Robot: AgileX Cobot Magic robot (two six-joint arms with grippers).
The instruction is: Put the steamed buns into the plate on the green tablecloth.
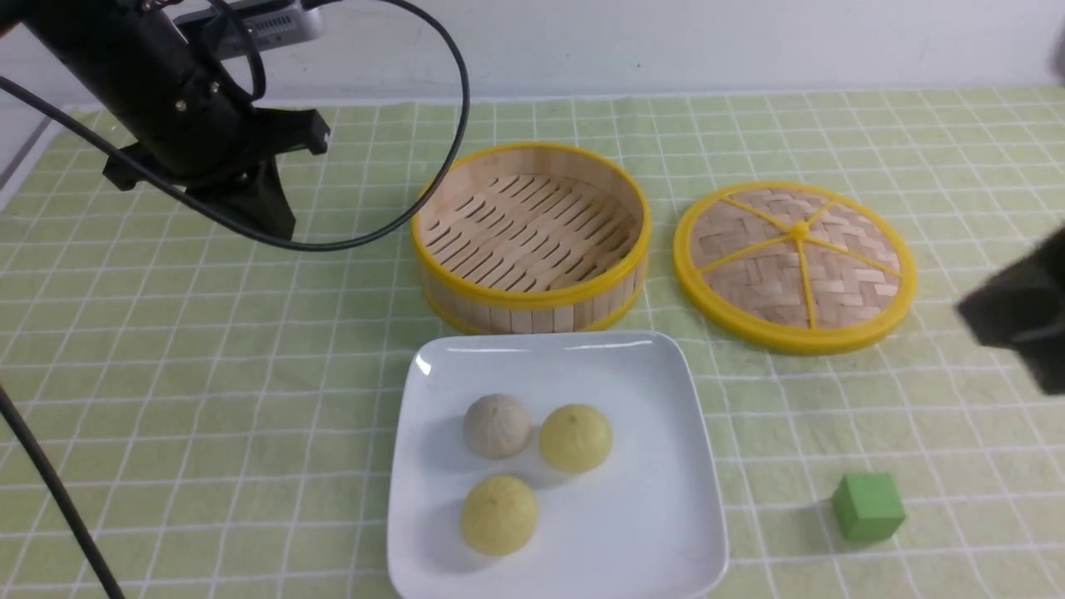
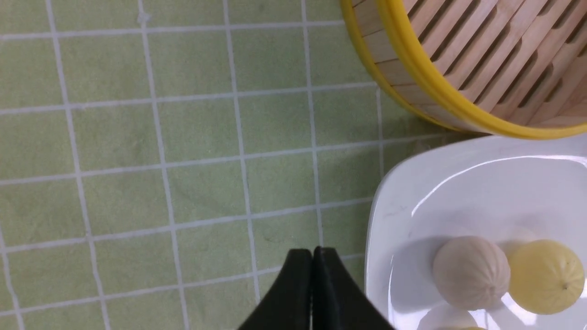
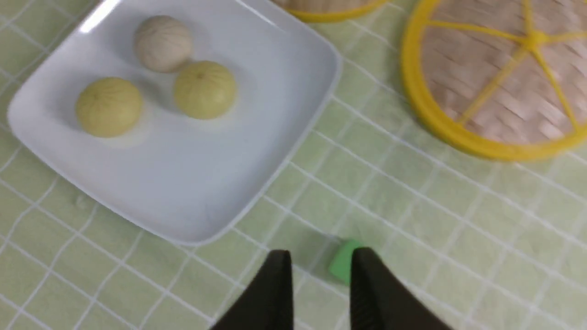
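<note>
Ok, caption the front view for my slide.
Three buns sit on the plate; steamer empty, lid beside it.

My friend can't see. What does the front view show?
Two pale yellow steamed buns and a greyish-white steamed bun sit on a glossy white square plate on a green checked tablecloth. Behind are an empty round bamboo steamer basket and a round woven lid; a green cube lies right of the plate.

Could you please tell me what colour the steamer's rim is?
The rim is yellow; the front view shows it best.
</note>
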